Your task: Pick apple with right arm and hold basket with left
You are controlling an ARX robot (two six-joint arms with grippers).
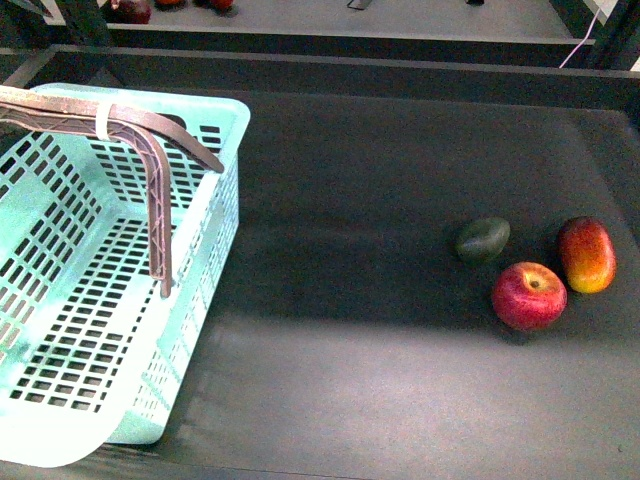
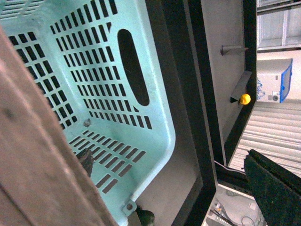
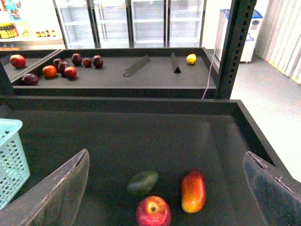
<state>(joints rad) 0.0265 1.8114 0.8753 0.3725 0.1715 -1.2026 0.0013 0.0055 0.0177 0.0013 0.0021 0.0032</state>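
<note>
The red apple (image 1: pixel 528 295) lies on the dark table at the right; in the right wrist view the apple (image 3: pixel 153 211) sits low between the wide-apart fingers. My right gripper (image 3: pixel 165 160) is open above and short of it, holding nothing. The light-blue basket (image 1: pixel 60 300) stands at the left with its brown handle (image 1: pixel 150 190) raised. In the left wrist view the basket wall (image 2: pixel 94 70) fills the left part of the frame and the handle (image 2: pixel 37 155) crosses close by, covering most of one finger. My left gripper (image 2: pixel 167 162) is open. Neither gripper shows in the front view.
A dark green avocado-like fruit (image 1: pixel 483 240) and a red-orange mango-like fruit (image 1: pixel 586 254) lie right beside the apple. Behind the table's raised rim is a shelf with dark red fruits (image 3: pixel 61 68) and a yellow one (image 3: pixel 191 59). A black post (image 3: pixel 235 47) stands at the back right.
</note>
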